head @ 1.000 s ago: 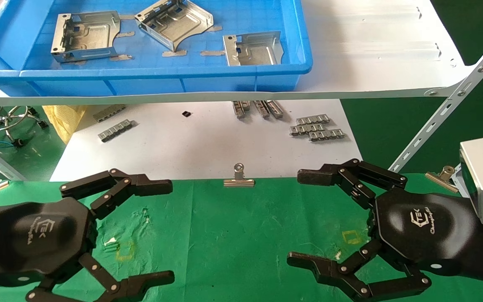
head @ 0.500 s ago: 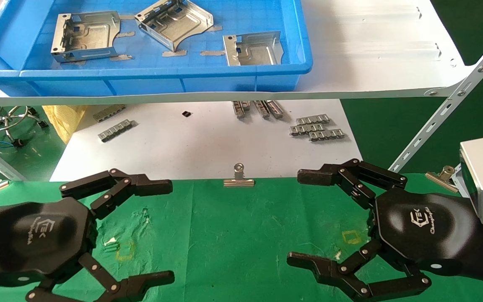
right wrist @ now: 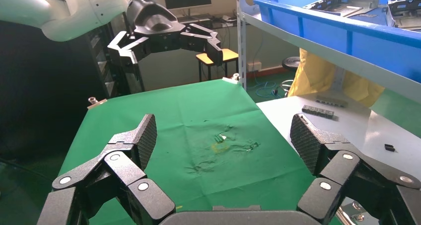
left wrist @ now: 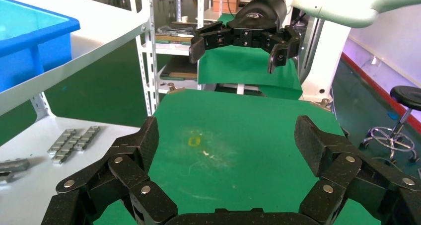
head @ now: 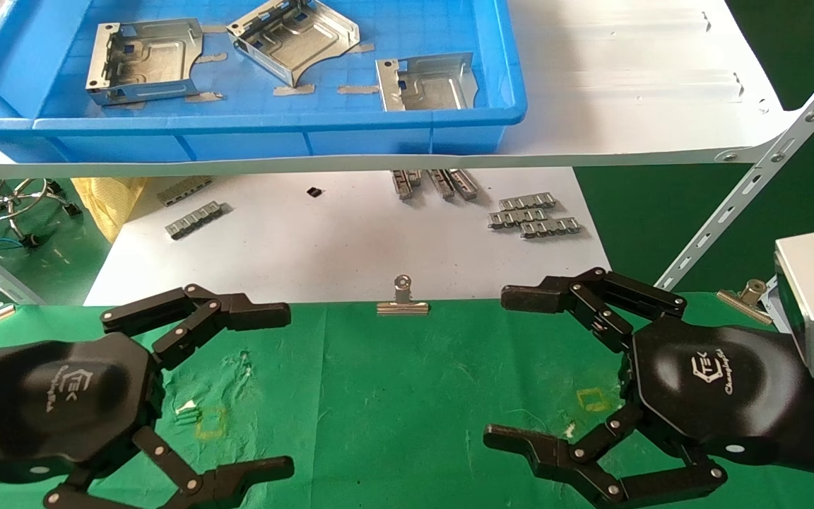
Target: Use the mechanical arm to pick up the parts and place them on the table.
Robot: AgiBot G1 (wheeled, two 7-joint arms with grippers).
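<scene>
left gripper (head: pixel 266 389): hovering over the left side of the table, fingers spread wide, nothing between them. Also seen from the right wrist view (right wrist: pixel 164 41), open there too.
right gripper (head: pixel 513 371): over the right side of the table, fingers spread wide, holding nothing. Seen from the left wrist view (left wrist: pixel 243 43), same.
parts: three stamped sheet-metal brackets, all in the blue tray (head: pixel 407 124) on the white shelf board (head: pixel 626 85). Left one (head: pixel 144 60) flat, middle one (head: pixel 294 37) rotated and tilted, right one (head: pixel 427 83) near the tray's front right corner. None touching each other; well apart from both grippers.
table (head: pixel 407 396): wrinkled green cloth, yellow square marks near each gripper, left (head: pixel 210 422) and right (head: pixel 594 400).
binder clip (head: pixel 403 300): on the cloth's far edge, between the two grippers; another clip (head: pixel 746 295) at the far right edge.
white sheet (head: pixel 336 240): below the shelf, beyond the table, carrying small ridged metal strips (head: pixel 534 215) in a few clusters.
</scene>
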